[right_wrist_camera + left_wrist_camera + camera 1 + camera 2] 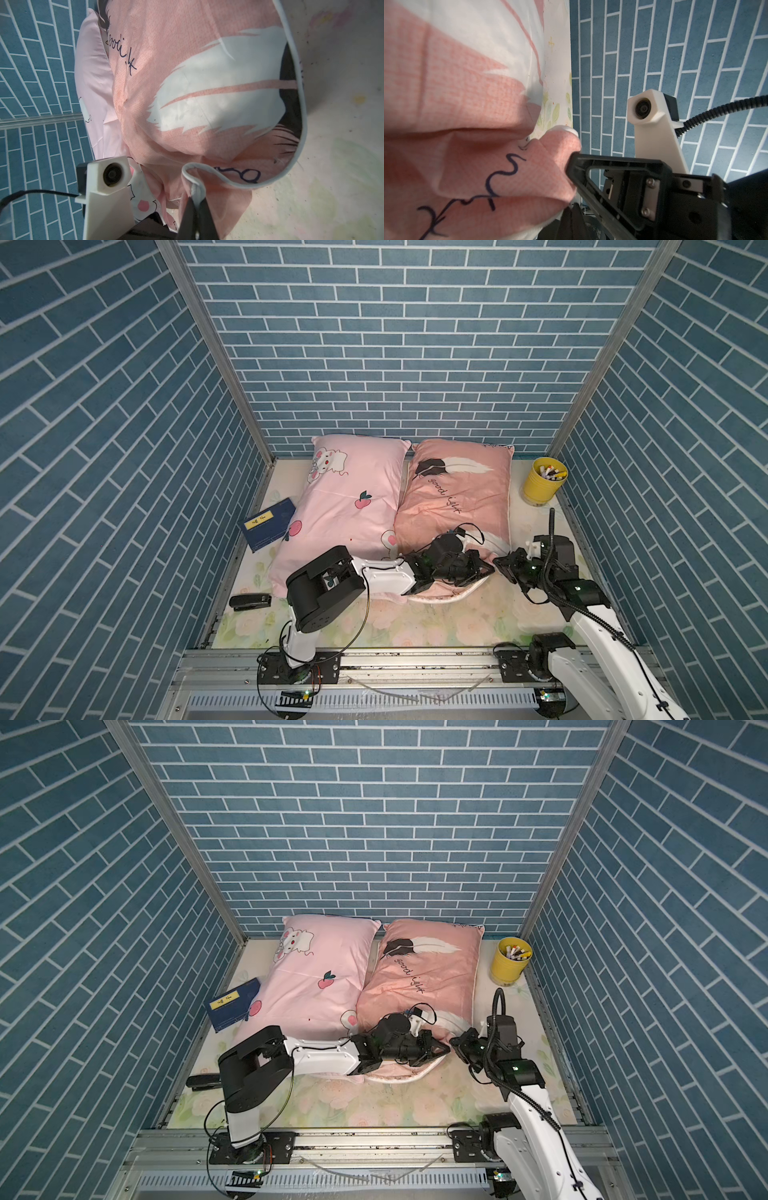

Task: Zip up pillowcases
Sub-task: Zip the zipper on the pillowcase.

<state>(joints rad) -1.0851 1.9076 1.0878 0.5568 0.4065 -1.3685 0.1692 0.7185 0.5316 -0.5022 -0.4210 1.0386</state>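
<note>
Salmon feather pillowcase (453,497) lies on floral mat (436,622), touching bunny pillowcase (345,506) on its left. Left gripper (488,571) pinches its near-edge fabric; right gripper (196,205) pinches its near-corner hem.

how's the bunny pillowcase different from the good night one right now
Print: the bunny pillowcase is light pink with bunnies and peaches; the good night pillowcase is salmon with feathers and script.
Handling: the left gripper and right gripper are both shut on the good night pillowcase's near end; neither holds the bunny pillowcase.
Shape: the good night pillowcase's near end is bunched; the bunny pillowcase looks smooth.
Shared: both are stuffed and lie side by side.
</note>
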